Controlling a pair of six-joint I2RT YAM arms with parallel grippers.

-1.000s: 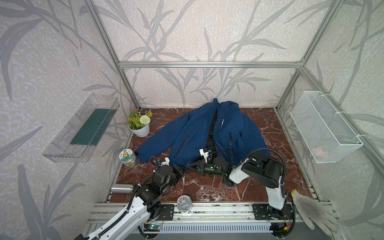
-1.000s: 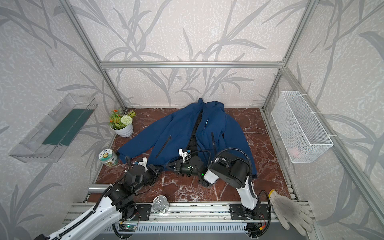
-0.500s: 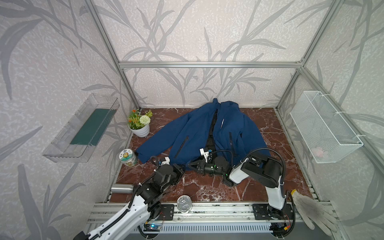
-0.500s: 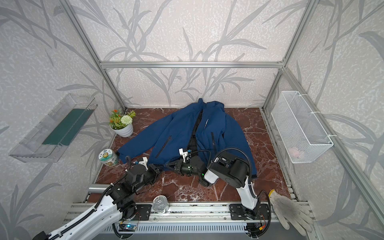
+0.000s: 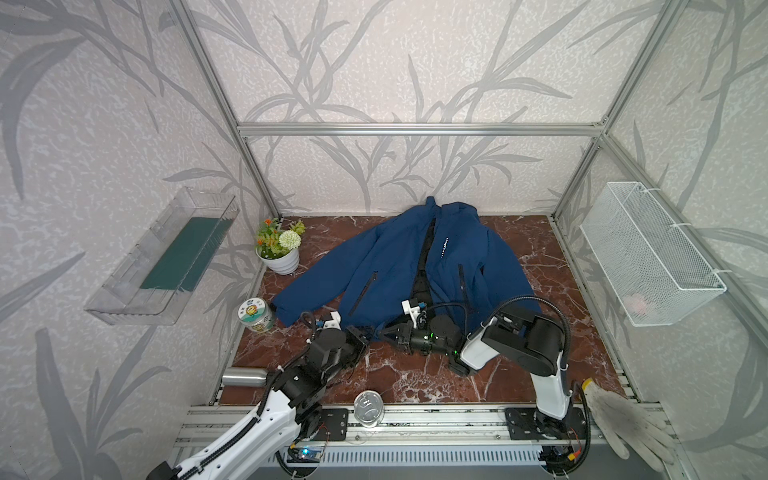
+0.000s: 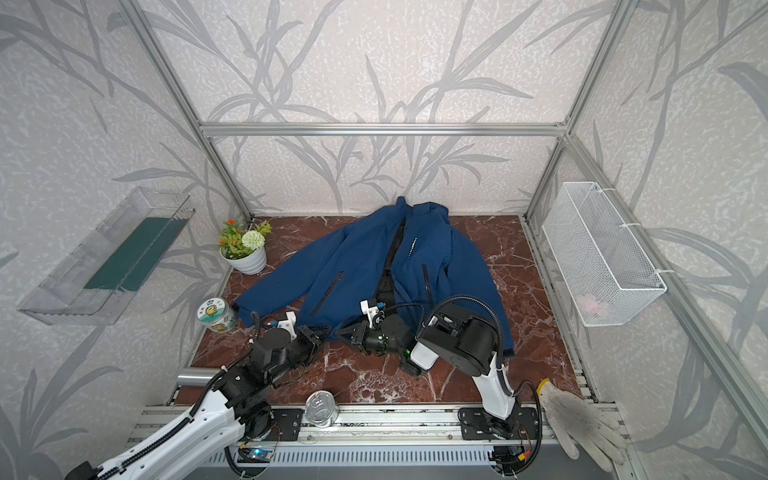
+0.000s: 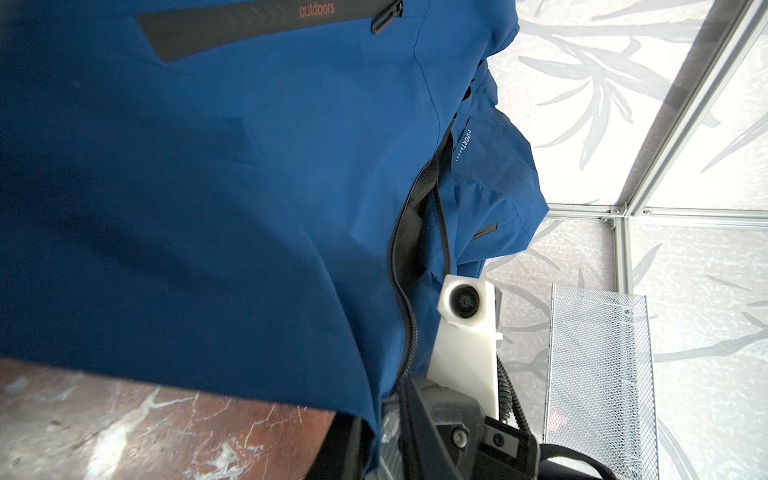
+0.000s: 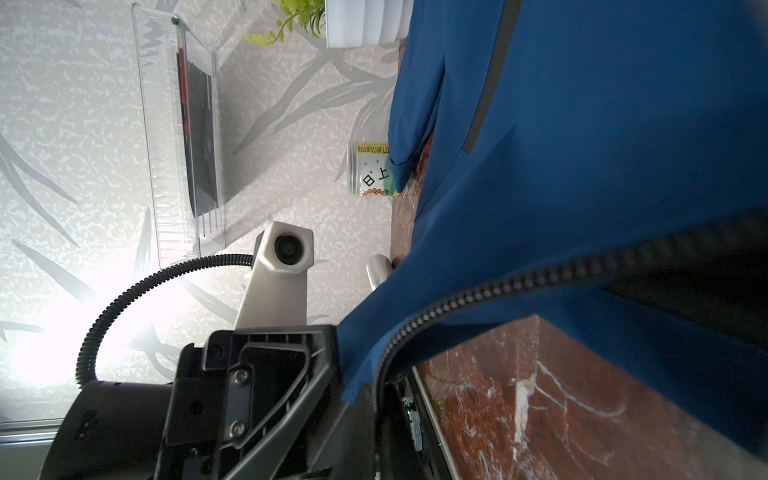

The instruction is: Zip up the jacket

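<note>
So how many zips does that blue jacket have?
3: the open front zip down the middle, one pocket zip on the panel nearer the flowerpot, a second pocket zip on the other panel. More may hide in folds.

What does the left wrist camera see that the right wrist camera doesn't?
Only the left wrist view shows the wire basket on the wall, the word "outdoors" by a pocket zipper, and the small white chest lettering.

Only the right wrist view shows the clear wall tray, the white flower pot and the sunflower can.

Both show the blue jacket, its black front zipper, which is open, and the red marble table.
</note>
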